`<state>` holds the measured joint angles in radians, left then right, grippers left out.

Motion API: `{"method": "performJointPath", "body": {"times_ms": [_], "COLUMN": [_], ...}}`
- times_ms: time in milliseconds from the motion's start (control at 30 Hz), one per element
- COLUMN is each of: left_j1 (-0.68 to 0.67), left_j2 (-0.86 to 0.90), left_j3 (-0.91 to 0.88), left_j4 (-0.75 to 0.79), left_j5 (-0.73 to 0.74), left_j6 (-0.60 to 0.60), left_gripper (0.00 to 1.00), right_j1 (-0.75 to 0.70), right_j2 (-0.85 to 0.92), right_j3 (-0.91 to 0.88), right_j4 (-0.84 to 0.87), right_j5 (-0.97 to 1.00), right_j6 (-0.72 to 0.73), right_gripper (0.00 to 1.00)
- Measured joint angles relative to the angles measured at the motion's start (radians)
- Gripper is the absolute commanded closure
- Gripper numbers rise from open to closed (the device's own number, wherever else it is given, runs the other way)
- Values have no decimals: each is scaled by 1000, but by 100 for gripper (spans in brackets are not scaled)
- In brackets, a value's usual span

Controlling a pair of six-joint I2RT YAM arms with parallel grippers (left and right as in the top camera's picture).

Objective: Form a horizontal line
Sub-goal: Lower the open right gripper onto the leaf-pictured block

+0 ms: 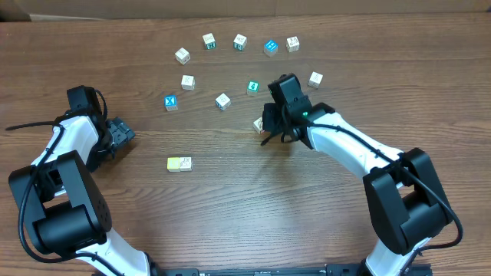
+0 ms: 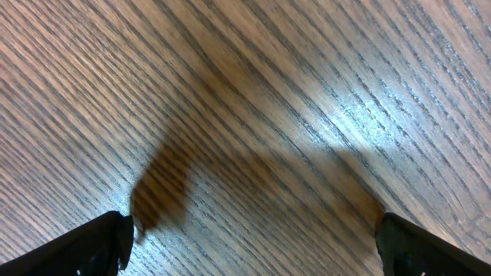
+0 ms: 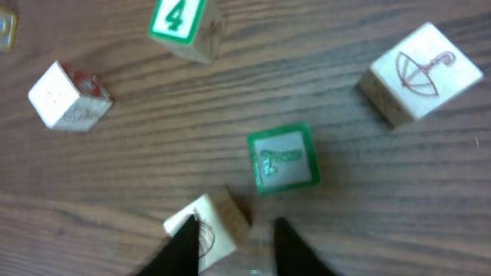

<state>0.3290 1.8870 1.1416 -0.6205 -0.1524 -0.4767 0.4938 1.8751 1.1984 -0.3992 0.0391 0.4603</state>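
Crowding right end effector: green-framed block; umbrella block.

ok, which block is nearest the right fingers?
The tan block, lying skewed right at the right fingers, with one finger overlapping it in the wrist view. The green-framed block sits just beyond it; the rest are farther off.

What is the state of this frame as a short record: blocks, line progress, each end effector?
blocks: loose cubes scattered over the far half of the wooden table
line so far: two cubes touching side by side
left end effector: open over bare wood, holding nothing
right end effector: open, low over a tan cube at its fingertips, not clamped
just beyond it: green-framed cube
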Motion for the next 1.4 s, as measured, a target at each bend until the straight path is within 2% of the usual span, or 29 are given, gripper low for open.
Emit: {"method": "performJointPath", "body": {"times_ms": [367, 700, 1033, 1400], "left_j1": [0, 0, 0, 0], "left_j2": [0, 0, 0, 0], "left_j3": [0, 0, 0, 0], "left_j4": [0, 0, 0, 0], "left_j5": [0, 0, 0, 0], "left_j6": [0, 0, 0, 0], "left_gripper": [0, 0, 1, 1], "right_j1": [5, 38, 63, 63], "right_j2": [0, 0, 0, 0], "right_j3": [-30, -30, -30, -37], "right_j4": [31, 32, 33, 103], "right_j5": [-3, -39, -5, -4], "right_j6": [3, -61, -105, -185], "right_gripper": [50, 48, 42, 40]}}
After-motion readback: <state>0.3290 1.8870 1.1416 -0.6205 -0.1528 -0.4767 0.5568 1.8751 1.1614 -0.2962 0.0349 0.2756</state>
